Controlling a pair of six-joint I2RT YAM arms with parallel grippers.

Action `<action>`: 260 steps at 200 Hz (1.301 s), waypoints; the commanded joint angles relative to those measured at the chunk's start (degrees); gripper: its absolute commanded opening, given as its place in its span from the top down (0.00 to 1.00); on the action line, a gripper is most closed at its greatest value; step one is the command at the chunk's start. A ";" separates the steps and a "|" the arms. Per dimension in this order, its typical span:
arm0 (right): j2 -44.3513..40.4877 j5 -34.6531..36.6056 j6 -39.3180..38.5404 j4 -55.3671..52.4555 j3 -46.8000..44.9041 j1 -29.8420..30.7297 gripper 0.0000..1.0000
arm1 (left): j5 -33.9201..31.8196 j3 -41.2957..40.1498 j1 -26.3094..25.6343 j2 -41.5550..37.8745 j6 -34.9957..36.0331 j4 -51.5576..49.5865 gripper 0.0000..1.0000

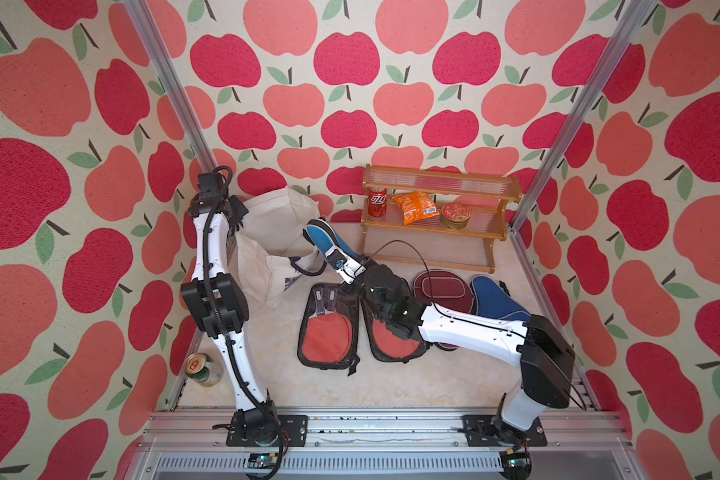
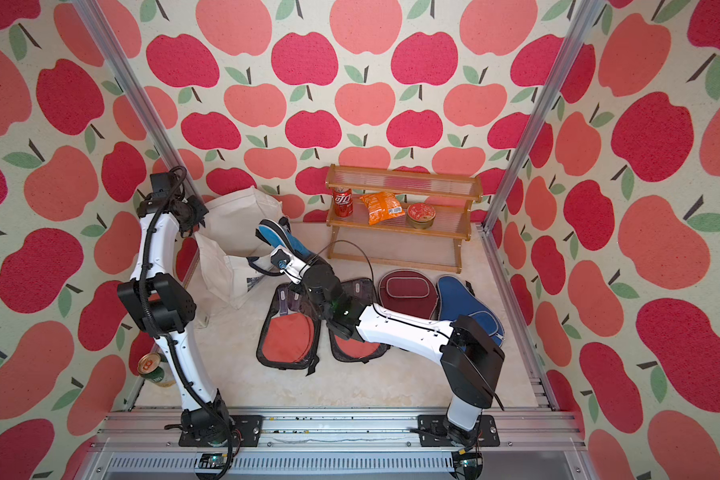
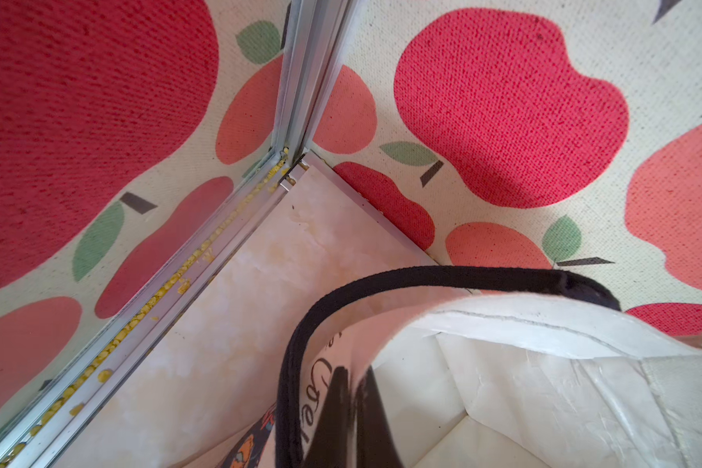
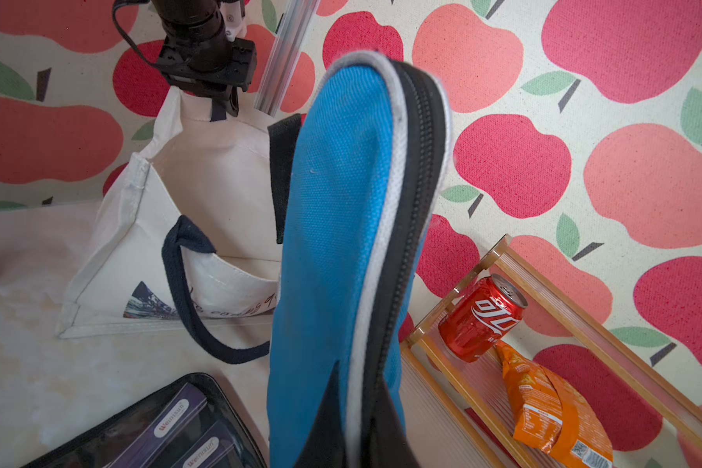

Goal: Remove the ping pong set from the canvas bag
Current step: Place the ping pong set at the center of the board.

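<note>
Clamping teal-blue cover [image 4: 341, 202], right fingers [image 4: 325, 429]; left fingers [image 4: 231, 104] pinching canvas bag [image 4: 215, 170] rim, clear from wrist views, obscured from above.

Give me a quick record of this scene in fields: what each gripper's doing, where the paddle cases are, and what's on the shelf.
Left gripper: shut on the rim of the canvas bag, holding it up
Right gripper: shut on the teal-blue cover, raised beside the bag's mouth
On the table: two clear cases, maroon cover, dark blue cover
Shelf: cola can, orange snack packet, round tin
Near the left arm's base: green can
</note>
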 commanded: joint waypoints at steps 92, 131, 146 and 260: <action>8.83 0.96 -31.11 17.56 -3.64 9.89 1.00 | 2.08 7.61 0.33 3.69 0.06 -7.74 1.00; 13.82 0.31 -36.85 16.30 -2.20 10.79 1.00 | 2.86 9.11 0.69 4.65 -0.23 -8.36 1.00; 15.82 0.24 -39.61 16.22 -0.84 10.63 1.00 | 2.85 10.06 0.68 4.86 -0.30 -8.85 1.00; 26.02 -5.94 -53.01 14.79 10.43 5.77 1.00 | 5.45 13.11 1.26 3.38 -1.11 -10.18 1.00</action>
